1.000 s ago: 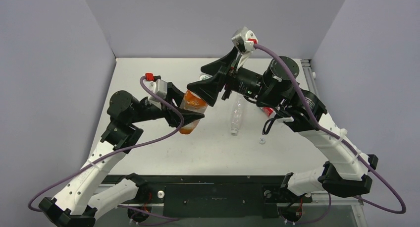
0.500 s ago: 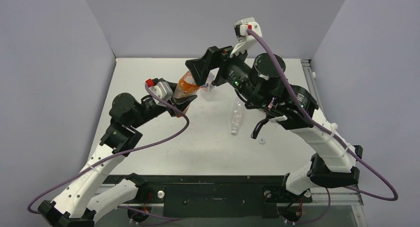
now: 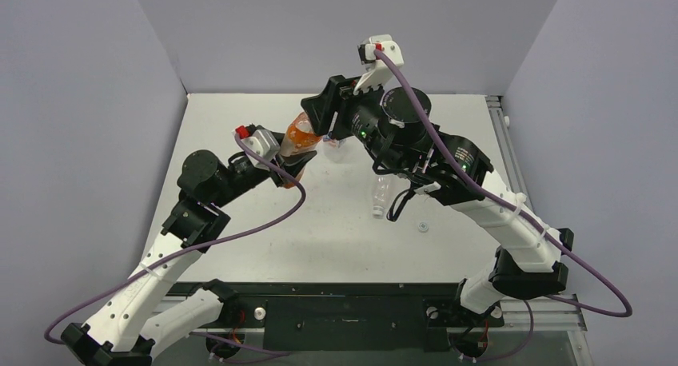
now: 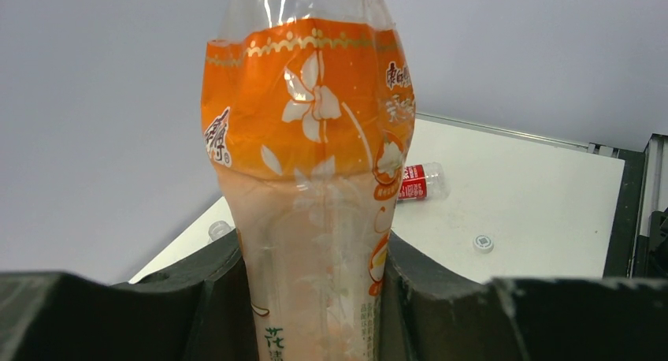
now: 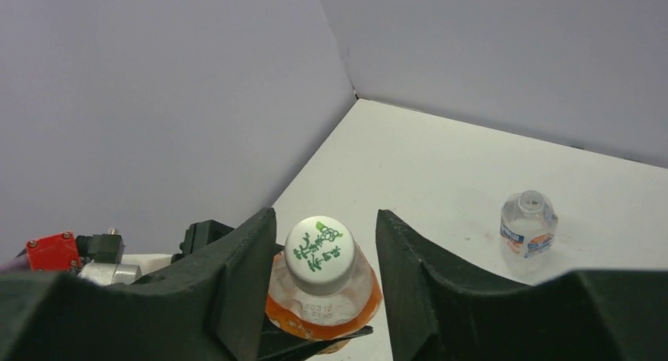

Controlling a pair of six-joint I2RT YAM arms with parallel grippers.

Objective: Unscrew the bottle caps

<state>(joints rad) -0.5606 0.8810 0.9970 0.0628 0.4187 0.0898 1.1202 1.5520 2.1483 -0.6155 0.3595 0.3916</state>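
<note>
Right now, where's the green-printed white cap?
Low centre in the right wrist view, the white cap tops the orange bottle the left gripper holds, inside the open right gripper.

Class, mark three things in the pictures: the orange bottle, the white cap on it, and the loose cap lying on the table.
orange bottle [image 4: 311,132]: left wrist view, on its orange label.
white cap [image 5: 318,251]: right wrist view, on its printed top.
loose cap [image 4: 483,242]: left wrist view, on its upward face.

My left arm [image 3: 132,298] and right arm [image 3: 500,222] wear white shells with black joints, each trailing a purple cable [image 3: 272,218]. The left gripper [image 4: 311,298] and right gripper [image 5: 323,254] have matte black wedge fingers.
</note>
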